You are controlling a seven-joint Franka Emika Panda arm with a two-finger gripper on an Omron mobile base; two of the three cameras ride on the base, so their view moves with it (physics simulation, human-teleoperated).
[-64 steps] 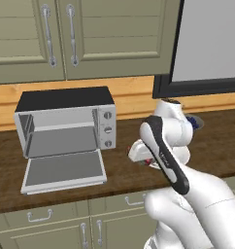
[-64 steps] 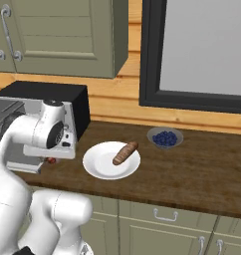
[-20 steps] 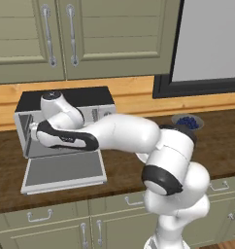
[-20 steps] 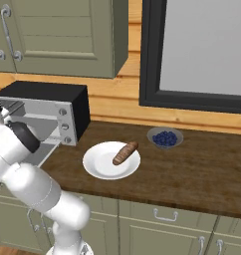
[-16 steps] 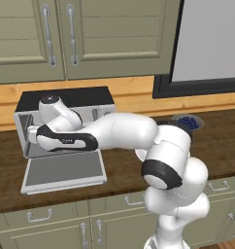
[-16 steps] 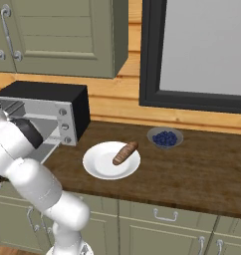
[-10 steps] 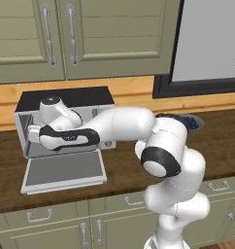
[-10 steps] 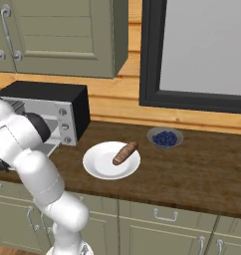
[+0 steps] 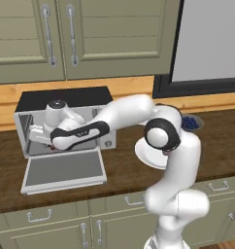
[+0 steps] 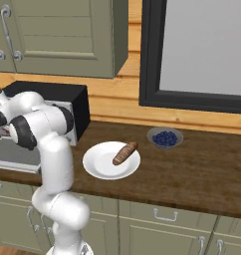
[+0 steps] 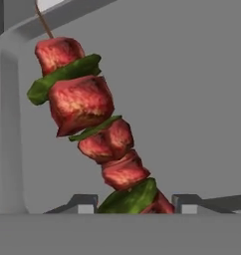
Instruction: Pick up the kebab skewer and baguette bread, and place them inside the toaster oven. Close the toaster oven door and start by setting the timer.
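Grey toaster oven (image 9: 66, 99) walls surround the tool (image 11: 135, 203), apparently clamped on the kebab skewer (image 11: 87, 114).

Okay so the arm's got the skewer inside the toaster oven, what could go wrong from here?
The kebab skewer sits tilted between the gripper's fingertips, held near its lower end, so it may swing or slip when released. The hand is at the toaster oven's front opening, so pulling out could knock the frame or the open toaster oven door. The baguette bread still lies on the plate, so closing now would leave it out.
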